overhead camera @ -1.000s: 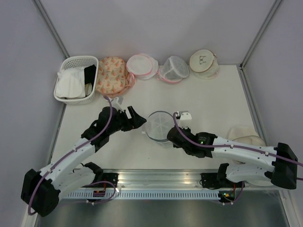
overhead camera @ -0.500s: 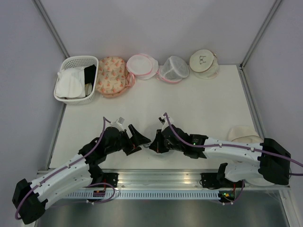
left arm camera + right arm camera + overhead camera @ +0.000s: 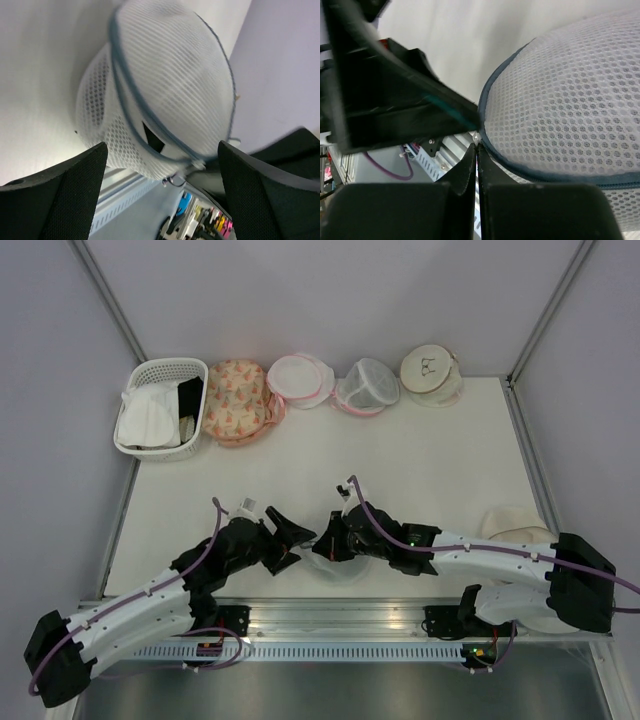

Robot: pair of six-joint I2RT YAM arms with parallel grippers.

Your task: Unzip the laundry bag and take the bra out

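The round white mesh laundry bag (image 3: 341, 568) with its grey-blue zipper rim lies at the table's near edge, between my two grippers. In the left wrist view the bag (image 3: 170, 85) sits just ahead of my open left gripper (image 3: 162, 150), tilted, with a short dark gap (image 3: 151, 139) at the zipper. My left gripper (image 3: 299, 546) holds nothing. My right gripper (image 3: 477, 147) is shut on the small white zipper pull (image 3: 476, 137) at the rim of the bag (image 3: 570, 110). In the top view it (image 3: 323, 547) is at the bag's left side. The bra is hidden.
At the back stand a white basket (image 3: 165, 365) with cloths, a floral pink bag (image 3: 238, 400), two pink-trimmed mesh bags (image 3: 300, 380) (image 3: 367, 387) and a cream round bag (image 3: 430, 373). A cream cloth (image 3: 515, 525) lies at the right. The metal rail (image 3: 340, 615) runs along the near edge.
Both arms have drawn back toward the near edge and the bag has come with them from mid-table. The right gripper has closed on the zipper pull.
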